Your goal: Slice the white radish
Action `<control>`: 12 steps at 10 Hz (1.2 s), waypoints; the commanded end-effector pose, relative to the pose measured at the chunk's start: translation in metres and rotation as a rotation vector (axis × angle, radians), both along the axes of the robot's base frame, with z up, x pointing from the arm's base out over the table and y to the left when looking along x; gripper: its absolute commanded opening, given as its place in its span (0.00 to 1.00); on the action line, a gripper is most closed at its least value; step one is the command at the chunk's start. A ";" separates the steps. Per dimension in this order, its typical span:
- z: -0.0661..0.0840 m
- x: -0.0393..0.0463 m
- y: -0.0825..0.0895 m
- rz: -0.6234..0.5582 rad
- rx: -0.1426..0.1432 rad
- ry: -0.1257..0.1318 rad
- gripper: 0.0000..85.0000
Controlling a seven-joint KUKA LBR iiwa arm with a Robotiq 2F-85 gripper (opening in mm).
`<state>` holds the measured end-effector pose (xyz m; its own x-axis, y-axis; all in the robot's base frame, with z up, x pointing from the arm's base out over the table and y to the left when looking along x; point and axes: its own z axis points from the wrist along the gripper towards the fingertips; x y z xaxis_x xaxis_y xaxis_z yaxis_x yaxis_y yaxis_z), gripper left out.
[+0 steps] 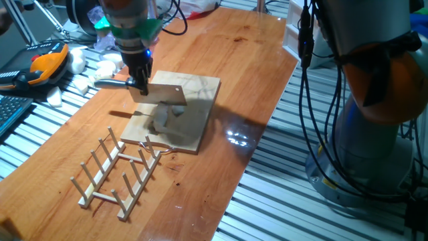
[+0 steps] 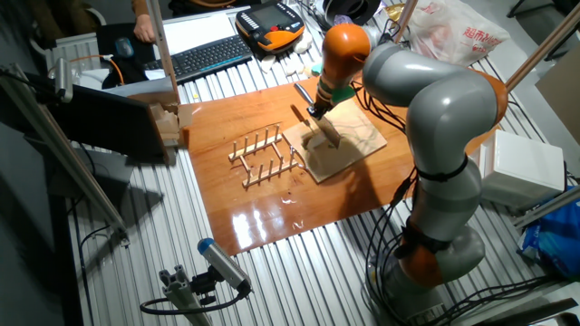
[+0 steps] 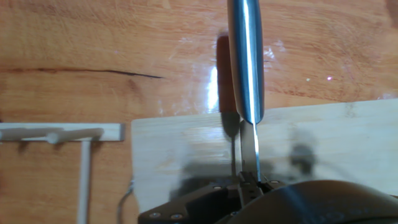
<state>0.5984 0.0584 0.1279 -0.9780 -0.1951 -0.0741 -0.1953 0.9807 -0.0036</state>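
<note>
The gripper (image 1: 140, 86) hangs over the upper left part of the board (image 1: 198, 115), near the middle of one fixed view, and its jaws pinch the blade of a knife (image 1: 167, 94) next to its handle. The broad pale blade sticks out to the right of the fingers, flat side facing the camera, above the board, and throws a dark shadow on the wood beneath. In the hand view the knife (image 3: 245, 59) runs up the centre of the frame, seen along its spine, from the fingers (image 3: 249, 182) at the bottom edge to past the top; the board (image 3: 323, 143) fills the lower right and the orange-brown table (image 3: 93, 43) the upper part. A pale chunk of radish lies on the board beneath the blade, mostly in shadow. Several white chunks (image 1: 90, 70) sit at the upper left of one fixed view, on the table edge beside an orange and black pendant (image 1: 41, 67). A wooden rack (image 1: 117, 171) of upright pegs lies on the table at the lower left, its near corner just beside the board's lower left corner. In the other fixed view the grey and orange arm (image 2: 426, 100) reaches from the right toward the board (image 2: 340, 145), the rack (image 2: 263, 156) is to its left, and a plastic bag (image 2: 449, 32) rests at the top right.
</note>
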 end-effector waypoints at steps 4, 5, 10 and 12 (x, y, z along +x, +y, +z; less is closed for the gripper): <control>-0.012 -0.0016 -0.013 0.078 -0.043 -0.014 0.00; -0.016 -0.0020 -0.016 0.096 -0.040 -0.022 0.00; -0.023 -0.0120 -0.022 0.125 -0.014 -0.023 0.00; -0.031 -0.0164 -0.025 0.122 -0.010 -0.042 0.00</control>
<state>0.5816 0.0338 0.0957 -0.9431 -0.3120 -0.1150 -0.3113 0.9500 -0.0246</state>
